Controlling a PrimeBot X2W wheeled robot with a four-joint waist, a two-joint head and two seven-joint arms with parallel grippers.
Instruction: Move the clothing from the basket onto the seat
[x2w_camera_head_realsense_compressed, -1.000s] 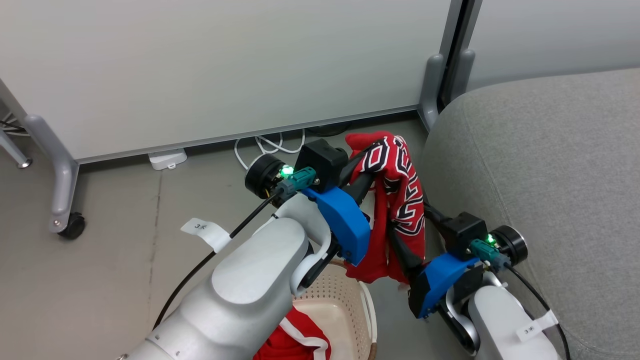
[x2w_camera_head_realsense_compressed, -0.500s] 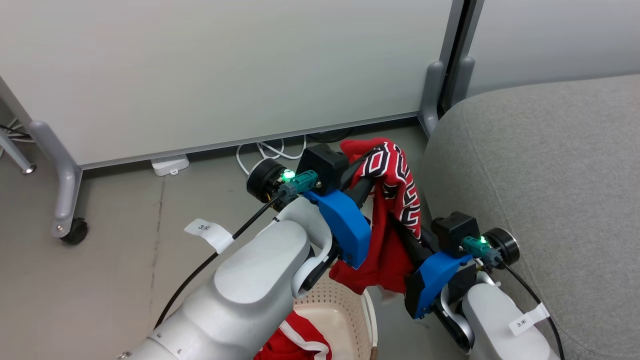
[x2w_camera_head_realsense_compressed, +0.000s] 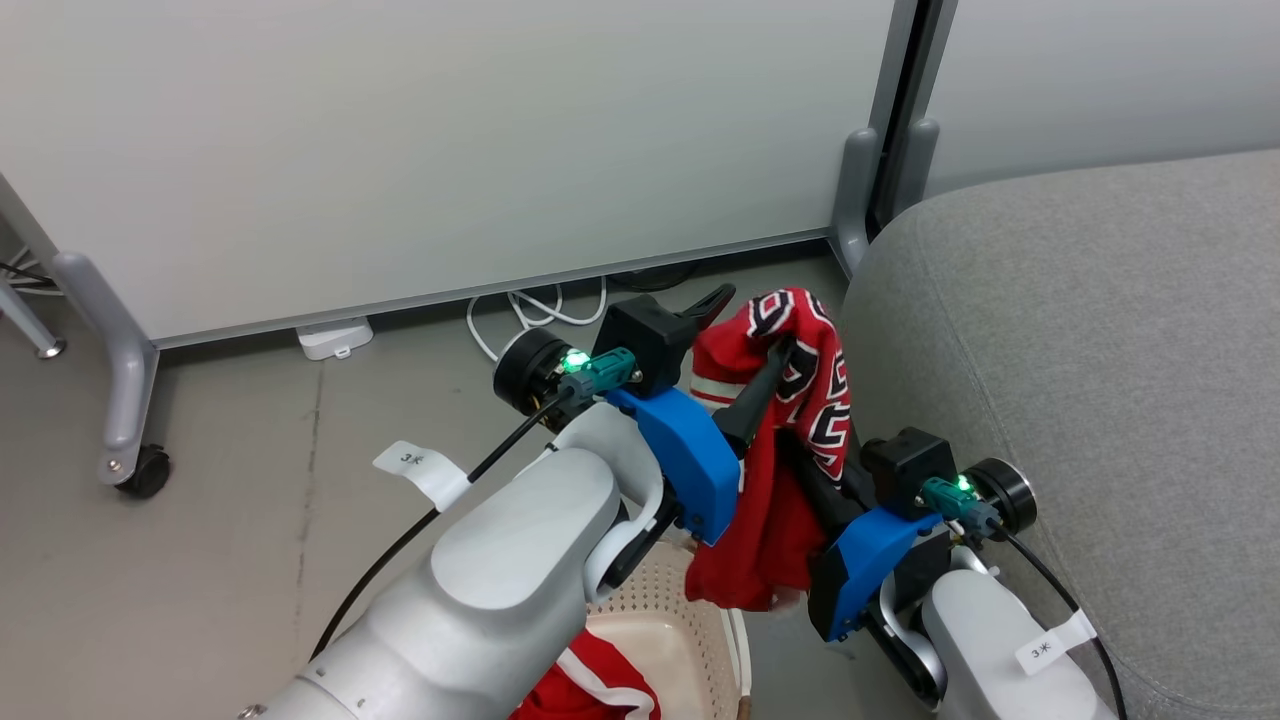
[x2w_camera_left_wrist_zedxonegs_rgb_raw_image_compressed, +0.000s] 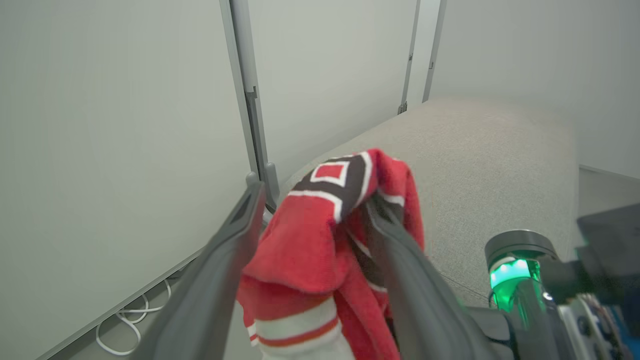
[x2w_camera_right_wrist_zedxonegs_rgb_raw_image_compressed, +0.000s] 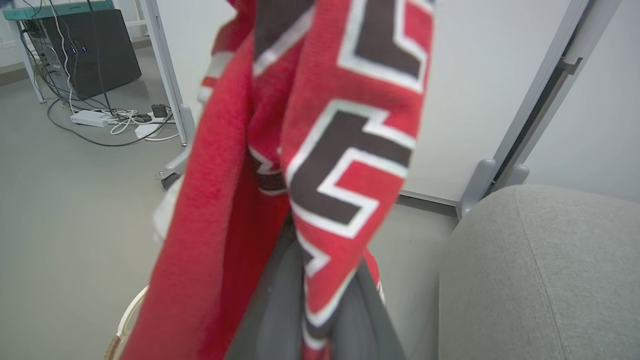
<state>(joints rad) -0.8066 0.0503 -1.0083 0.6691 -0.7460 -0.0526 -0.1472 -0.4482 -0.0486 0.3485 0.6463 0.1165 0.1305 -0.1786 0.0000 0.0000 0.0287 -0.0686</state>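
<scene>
clothing in this scene is two red sports garments. the lettered garment (x2w_camera_head_realsense_compressed: 800, 400) hangs in the air above the basket (x2w_camera_head_realsense_compressed: 690, 600), just beside the rounded edge of the seat (x2w_camera_head_realsense_compressed: 1080, 350). the second garment (x2w_camera_head_realsense_compressed: 590, 680) lies in the basket below.

the right gripper (x2w_camera_right_wrist_zedxonegs_rgb_raw_image_compressed: 287, 280) is closed on a bunched fold of the lettered garment, low down. the left gripper (x2w_camera_head_realsense_compressed: 755, 320) has its fingers spread wide and grips nothing, yet the top of the cloth is draped over one finger.

that drape looks like the main risk: if the arms part, the fabric may catch on that finger and tug out of the right pinch. the long hanging tail could also snag the basket's rim, or slide to the floor (x2w_camera_head_realsense_compressed: 250, 450) short of the seat.

the floor is smooth grey. white cables (x2w_camera_head_realsense_compressed: 530, 300) and a power block (x2w_camera_head_realsense_compressed: 335, 335) lie by a pale partition panel (x2w_camera_head_realsense_compressed: 450, 130) that stands on a castor (x2w_camera_head_realsense_compressed: 145, 470). the seat is light-grey fabric.
</scene>
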